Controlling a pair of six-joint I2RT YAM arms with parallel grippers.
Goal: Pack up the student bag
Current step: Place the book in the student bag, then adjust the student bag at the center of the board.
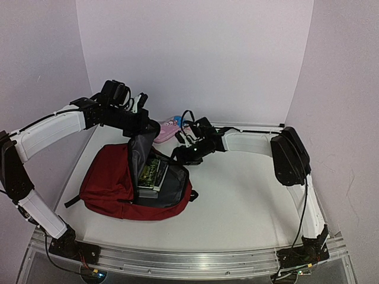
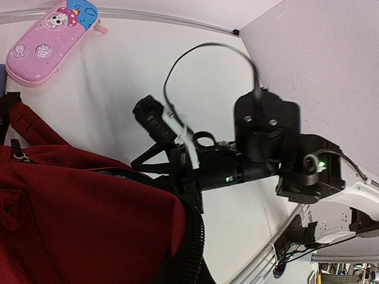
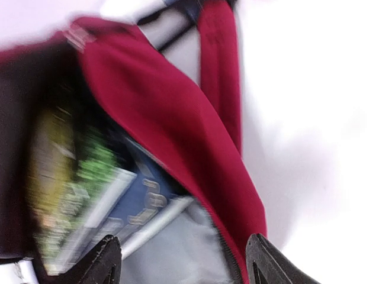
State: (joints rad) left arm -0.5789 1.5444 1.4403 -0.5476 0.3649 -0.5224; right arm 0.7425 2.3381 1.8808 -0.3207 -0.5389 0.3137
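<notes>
The dark red backpack (image 1: 112, 180) lay open on the white surface (image 1: 237, 201), with the books (image 1: 151, 173) inside it blurred in the right wrist view. The left pincer (image 1: 140, 133), fingertips hidden, was clamped on its raised flap. The right pincer (image 3: 186, 263) stood apart and empty over the opening. A pink pencil case (image 2: 50, 38) lay behind.

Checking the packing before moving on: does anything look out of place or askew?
The books sit unevenly fanned in the bag's open mouth, not squared up. The pink pencil case lies on the table behind the bag, outside it. Nothing looks spilled or damaged.
</notes>
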